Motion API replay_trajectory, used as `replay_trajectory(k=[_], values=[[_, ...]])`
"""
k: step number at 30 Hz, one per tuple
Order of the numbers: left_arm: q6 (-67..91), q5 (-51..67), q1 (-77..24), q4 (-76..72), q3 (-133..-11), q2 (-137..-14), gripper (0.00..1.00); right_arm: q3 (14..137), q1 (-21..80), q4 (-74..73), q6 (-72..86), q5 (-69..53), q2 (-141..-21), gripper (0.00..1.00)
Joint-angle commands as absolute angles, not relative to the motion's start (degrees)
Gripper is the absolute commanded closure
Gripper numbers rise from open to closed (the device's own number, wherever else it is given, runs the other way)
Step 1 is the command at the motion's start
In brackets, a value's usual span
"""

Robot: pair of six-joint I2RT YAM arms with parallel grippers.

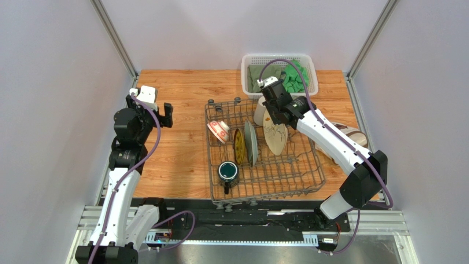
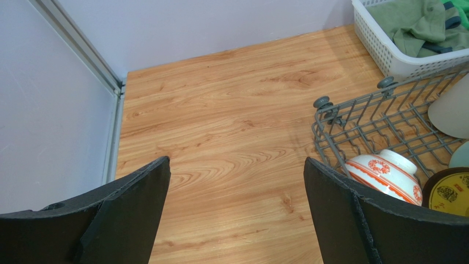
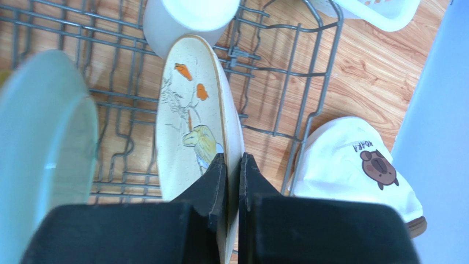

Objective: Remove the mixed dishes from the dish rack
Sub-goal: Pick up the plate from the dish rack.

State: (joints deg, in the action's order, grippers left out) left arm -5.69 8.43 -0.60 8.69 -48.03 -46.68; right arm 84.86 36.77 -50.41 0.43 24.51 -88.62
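Note:
The grey wire dish rack (image 1: 308,184) holds a red-and-white bowl (image 1: 218,131), a yellow-and-green plate (image 1: 239,146), a pale green plate (image 1: 251,143), a dark teal mug (image 1: 228,172), a tall beige cup (image 1: 260,111) and a cream bird plate (image 1: 274,136). My right gripper (image 1: 273,108) is shut on the rim of the cream bird plate (image 3: 190,115), which stands on edge in the rack (image 3: 308,71). My left gripper (image 1: 150,108) is open and empty above bare table, left of the rack. The bowl (image 2: 385,171) shows beside its right finger (image 2: 352,214).
A white mesh basket (image 1: 306,61) with green cloths (image 1: 294,77) stands behind the rack. A beige cap-like fabric thing (image 1: 347,137) with a brown animal print (image 3: 352,165) lies right of the rack. Grey walls close in the table on three sides.

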Motion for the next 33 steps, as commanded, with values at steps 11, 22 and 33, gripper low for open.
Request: replay_trajectory(k=[11, 22, 33], values=[[-6.6, 8.1, -0.4, 6.1, -47.8, -45.8, 0.01, 87.4, 38.6, -46.9, 2.3, 17.1, -87.7, 1.00], [-6.6, 7.9, -0.4, 6.1, -48.2, -46.2, 0.01, 90.9, 39.5, -50.0, 0.3, 20.8, -89.0, 1.00], [-6.7, 6.9, -0.4, 6.2, -49.3, -47.5, 0.01, 93.7, 41.7, -50.8, -3.3, 26.0, -89.4, 1.00]])
